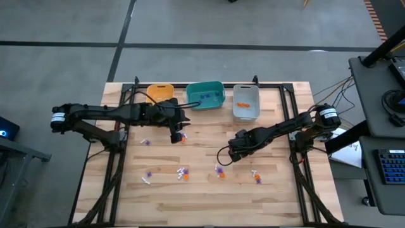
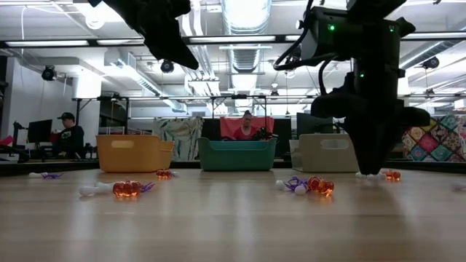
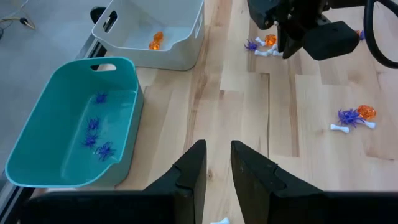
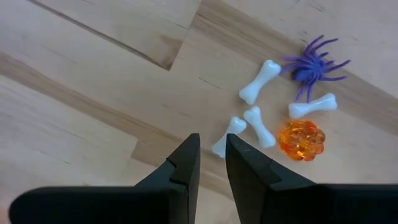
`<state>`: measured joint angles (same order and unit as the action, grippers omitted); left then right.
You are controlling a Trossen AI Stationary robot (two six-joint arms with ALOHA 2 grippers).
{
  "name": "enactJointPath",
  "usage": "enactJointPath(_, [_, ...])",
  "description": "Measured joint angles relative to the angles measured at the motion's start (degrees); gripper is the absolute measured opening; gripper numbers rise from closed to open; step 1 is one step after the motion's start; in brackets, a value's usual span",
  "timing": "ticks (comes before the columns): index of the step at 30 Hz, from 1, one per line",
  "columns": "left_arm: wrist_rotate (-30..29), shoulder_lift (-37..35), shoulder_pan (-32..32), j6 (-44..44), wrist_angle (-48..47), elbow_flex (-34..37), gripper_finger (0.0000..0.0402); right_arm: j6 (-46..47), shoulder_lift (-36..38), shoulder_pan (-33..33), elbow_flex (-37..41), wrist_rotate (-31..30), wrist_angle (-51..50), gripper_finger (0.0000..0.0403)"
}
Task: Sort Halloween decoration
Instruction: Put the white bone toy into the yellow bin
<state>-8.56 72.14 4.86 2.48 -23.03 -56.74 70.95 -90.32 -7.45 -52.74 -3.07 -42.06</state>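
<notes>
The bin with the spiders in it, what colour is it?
Teal; the bin holding the purple spiders shows best in the left wrist view.

Grey floor (image 1: pixel 63 25), bright ceiling lights (image 2: pixel 244 14)

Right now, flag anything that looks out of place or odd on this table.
Nothing looks spilled or damaged. The teal bin holds only purple spiders, the grey bin only orange pieces. Loose trinkets on the wooden table are just unsorted, like the bones beside a spider and pumpkin.
</notes>
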Motion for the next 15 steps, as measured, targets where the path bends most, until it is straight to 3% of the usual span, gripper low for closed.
enactJointPath(15, [0.00, 0.00, 0.00, -0.11, -0.02, -0.01, 0.0057, -0.46, -0.59, -0.01, 0.01, -0.06, -0.06, 0.0068])
